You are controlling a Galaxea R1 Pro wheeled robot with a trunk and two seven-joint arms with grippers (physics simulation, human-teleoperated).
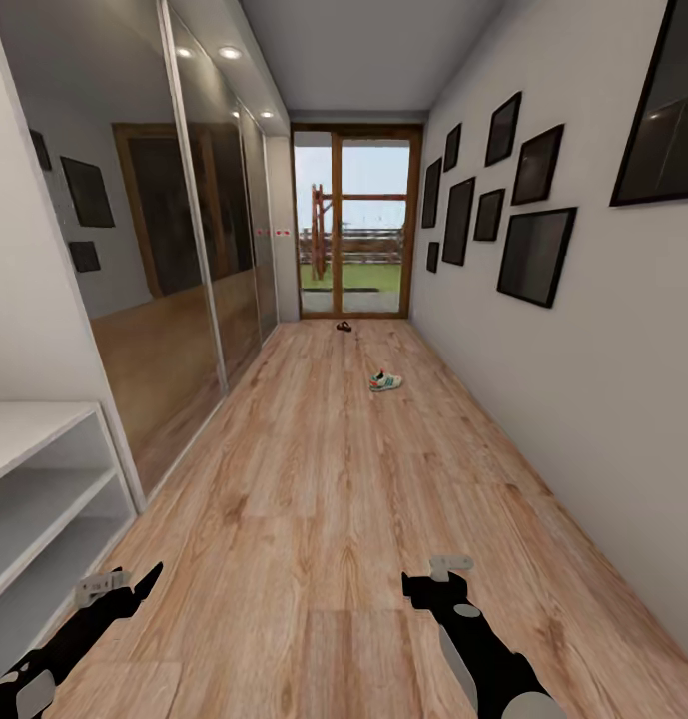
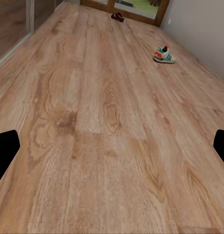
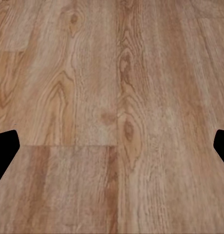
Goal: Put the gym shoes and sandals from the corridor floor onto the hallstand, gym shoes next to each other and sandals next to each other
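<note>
Both grippers, left gripper [image 1: 119, 579] and right gripper [image 1: 438, 577], hang low over the wood-plank floor [image 1: 324, 479] with fingers spread apart, holding nothing. 1 gym shoe [image 1: 385, 380] lies far down the corridor; a dark sandal [image 1: 344, 326] lies further, near the glass door [image 1: 353, 220]. The white shelf unit [image 1: 44, 499] stands close at the left. Driving forward, the base may hit this unit or push the shoe away.

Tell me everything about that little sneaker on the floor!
The gym shoe is cream-white with green side stripes and a bit of red at the heel end. It sits upright on its sole, alone on the wood-plank corridor floor, partway down the hall towards the glass door. Nothing touches it but the floor. It is small in the head view, but the left wrist view shows it more clearly.
</note>
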